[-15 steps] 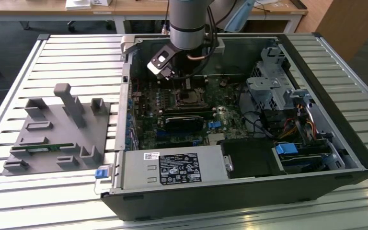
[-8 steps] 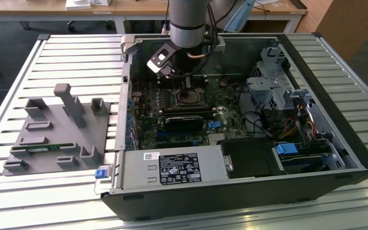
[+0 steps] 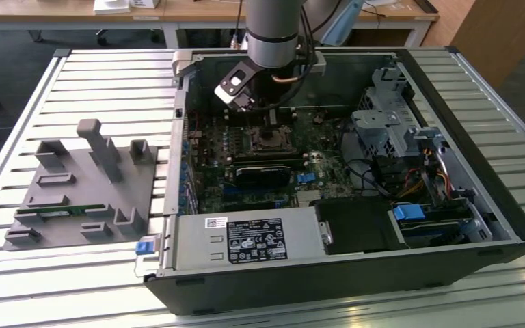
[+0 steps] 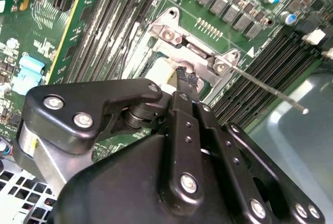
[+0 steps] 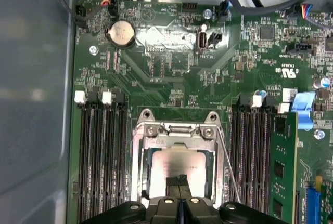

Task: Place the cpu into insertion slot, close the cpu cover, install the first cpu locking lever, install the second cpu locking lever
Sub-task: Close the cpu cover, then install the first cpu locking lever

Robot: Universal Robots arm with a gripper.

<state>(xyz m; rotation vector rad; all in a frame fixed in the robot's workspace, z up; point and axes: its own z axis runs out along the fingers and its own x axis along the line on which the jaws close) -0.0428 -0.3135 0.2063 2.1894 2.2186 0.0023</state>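
Observation:
In the first wrist view the cpu [image 5: 179, 160] lies flat in the motherboard's socket, its pale silvery-tan top showing through the square window of the cpu cover [image 5: 179, 130]. The cover lies down over it. My gripper [image 5: 179, 181] is shut, fingertips together with nothing between them, right over the cpu's near edge. The second wrist view shows the shut fingertips [image 4: 186, 77] at the cover [image 4: 195, 52], with a pale patch of cpu [image 4: 158, 73] beside them. A thin wire locking lever [image 5: 229, 169] [image 4: 270, 91] sticks out free from the socket's corner. In the exterior view the gripper [image 3: 275, 125] hangs over the socket [image 3: 270, 140].
The open computer case [image 3: 180, 89] walls in the motherboard. Memory slots [image 5: 101, 151] flank the socket on both sides, and one memory module [image 5: 282, 172] stands upright. A power supply [image 3: 244, 239] and drive cages [image 3: 385, 123] fill the case. A grey fixture [image 3: 80, 184] sits on the slatted table at the exterior view's left.

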